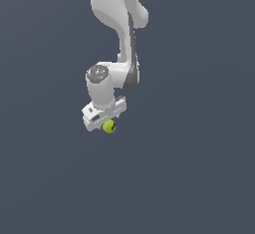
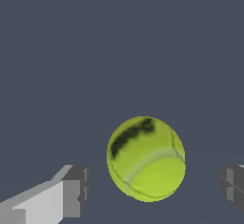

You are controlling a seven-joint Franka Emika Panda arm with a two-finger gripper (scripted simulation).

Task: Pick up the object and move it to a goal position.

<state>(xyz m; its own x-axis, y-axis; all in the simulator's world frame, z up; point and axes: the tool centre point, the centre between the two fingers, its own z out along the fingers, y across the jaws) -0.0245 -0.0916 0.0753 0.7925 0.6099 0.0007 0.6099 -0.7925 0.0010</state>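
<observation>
The tennis ball [image 2: 146, 158] is a yellow-green sphere with a fuzzy-looking skin, a pale curved seam across its lower half and a dark smudged mark near its upper edge. In the wrist view it sits between the two fingertips [image 2: 75, 190], which are blocky grey pads with stepped faces on white finger bodies. Slate-blue background shows on both sides of the ball, so the gripper [image 2: 155, 187] is spread wide and neither pad touches the ball.

In the exterior view the ball [image 1: 109, 126] shows just below the white gripper [image 1: 103, 112], partly tucked under its flat rectangular body and much narrower than it. Above the gripper rises the smooth, glossy white arm [image 1: 119, 29], with rounded joints, a grey disc cap on the wrist joint and a dark seam along one side. The surface [image 1: 199, 178] around the ball is a plain, matte slate blue without texture.
</observation>
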